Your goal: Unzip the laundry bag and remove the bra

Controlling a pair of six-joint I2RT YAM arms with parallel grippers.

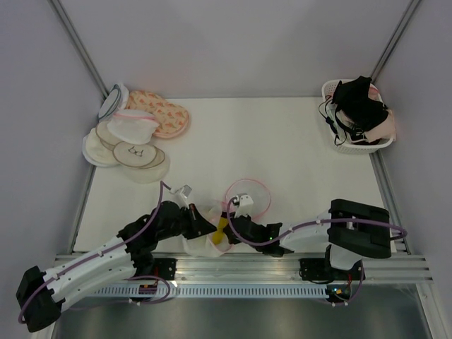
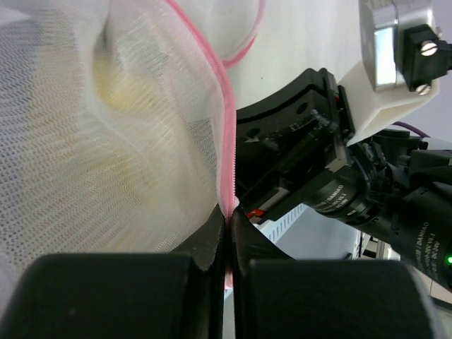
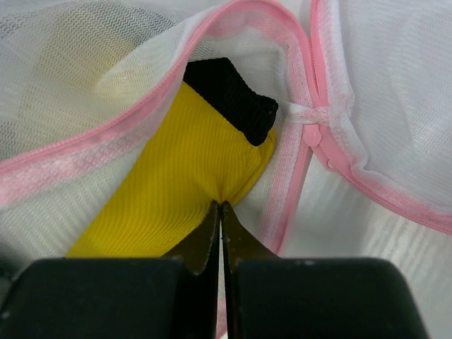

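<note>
Laundry bag (image 1: 201,246) right at the near edge of the table (image 1: 282,155), wedged between my two claws, its mouth gaping. My left claw (image 2: 227,220) is pinched tight on the pink zipper trim (image 2: 224,127). The fingers are almost touching with only that trim between them, and white mesh billows off to the left. My right claw (image 3: 220,208) is squeezed just as narrow on the bra (image 3: 169,191), with a fold of yellow ribbed fabric caught between the tips. A black piece of fabric (image 3: 229,92) sits against the yellow just beyond, and both poke out through the unzipped opening of the laundry bag. The zipper pull (image 3: 311,134) hangs to the right of the bra, where the two pink edges meet. From above, the yellow shows between both claws. The bag's round, pink-rimmed far half (image 1: 258,194) lies flat on the table just behind them. Further back on the left is a heap of pouches, with a cream disc with a bra drawing (image 1: 138,152) and a peach floral pouch (image 1: 168,113) among them. In the far right corner a white basket (image 1: 346,145) holds dark garments (image 1: 360,102).
</note>
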